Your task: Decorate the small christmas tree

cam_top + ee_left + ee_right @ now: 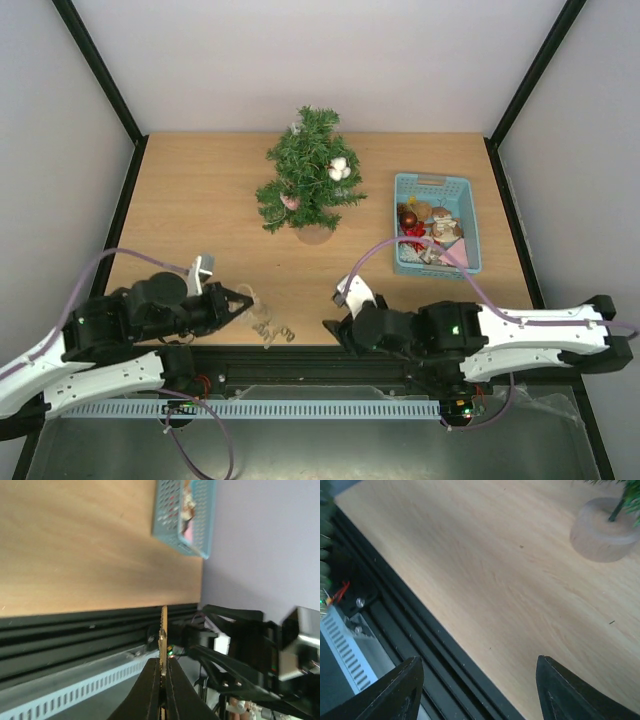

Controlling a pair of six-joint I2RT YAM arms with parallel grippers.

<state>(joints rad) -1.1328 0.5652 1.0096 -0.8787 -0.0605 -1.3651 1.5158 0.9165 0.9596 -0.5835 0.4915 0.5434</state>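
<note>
1. The left gripper (245,298) hovers low at the near edge of the worktop (190,215), jaws clenched on a thin gold piece (163,630) seen edge-on and upright.
2. A tan curly bit (270,328) lies just past the fingertips. I cannot tell whether it is part of the held piece.
3. The tree (305,180) stands upright at the back middle of the worktop, well apart from both arms. It already carries a white ornament (340,168) and a pink one (290,200).
4. The basket (400,225), with more ornaments in it, sits just right of the tree.
5. The right gripper (478,662) hangs over the near edge with jaws released and empty. The tree base (600,532) is ahead of it.
6. The step in hand looks like carrying the gold piece to the tree.
7. To do it well, lift first so nothing drags, then approach a bare branch on the left side.
8. Lower gently and release only once the piece has caught on the needles.
9. The tree looks light, so a sideways push could tip it. The free right gripper could steady the base.
</note>
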